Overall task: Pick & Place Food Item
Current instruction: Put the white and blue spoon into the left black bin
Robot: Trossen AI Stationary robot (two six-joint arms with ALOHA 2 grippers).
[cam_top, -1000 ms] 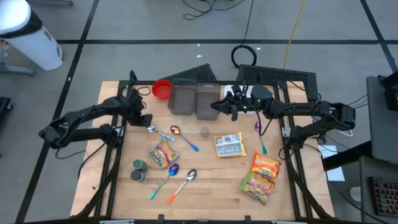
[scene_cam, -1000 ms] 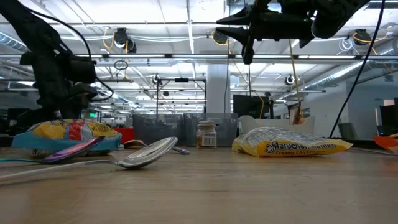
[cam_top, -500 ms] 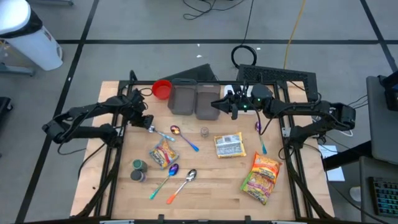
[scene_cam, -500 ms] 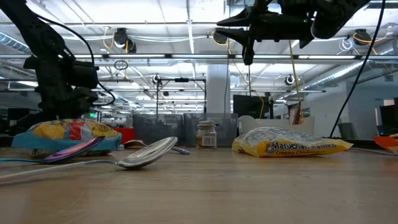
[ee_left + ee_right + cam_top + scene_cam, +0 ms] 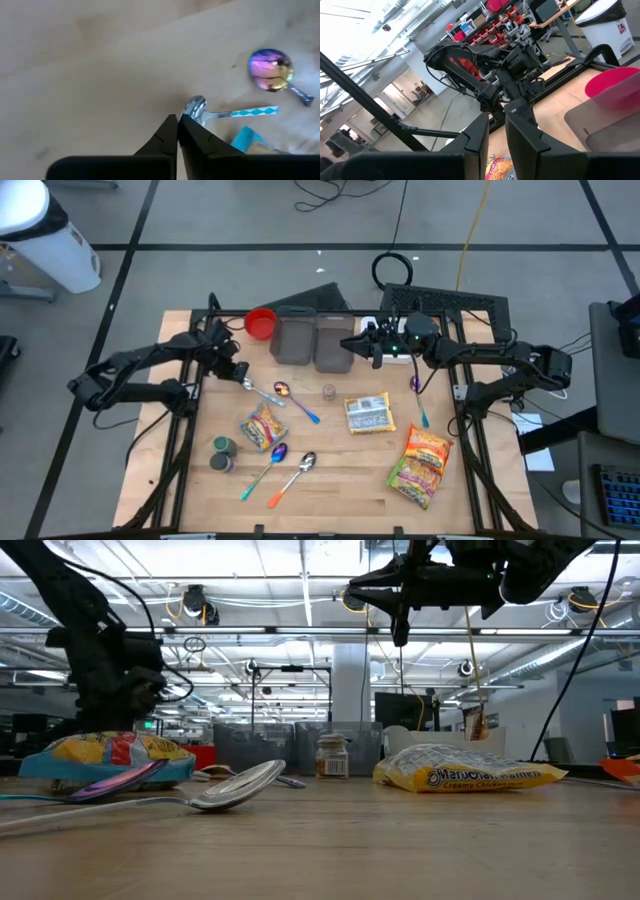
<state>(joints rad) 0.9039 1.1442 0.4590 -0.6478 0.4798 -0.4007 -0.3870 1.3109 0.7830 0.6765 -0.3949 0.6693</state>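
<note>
Three food packets lie flat on the wooden table: a ramen packet (image 5: 368,413), an orange bag (image 5: 420,463) and a small colourful packet (image 5: 262,427). My left gripper (image 5: 239,378) (image 5: 178,119) is shut, slanting down at the table's left, its tips on the bowl of a silver spoon (image 5: 196,107) with a blue handle. The rim of the bowl shows between its fingers. My right gripper (image 5: 346,346) (image 5: 497,125) hangs high over the grey containers (image 5: 315,340), pointing level toward the left, with a narrow gap between its fingers and nothing in it. My left gripper's shut fingertips are closed on the rim of the silver spoon's bowl (image 5: 192,111), coming slanting down from the table's left. The spoon lies flat on the table.
A red bowl (image 5: 261,322) stands at the far left by the containers. A small jar (image 5: 328,391), an iridescent spoon (image 5: 296,400), a purple spoon (image 5: 416,393), two more spoons (image 5: 280,470) and two cans (image 5: 222,453) are spread over the table.
My left gripper has shut on the silver spoon's bowl, with the rim between its fingers. My right gripper has kept still above the containers.
</note>
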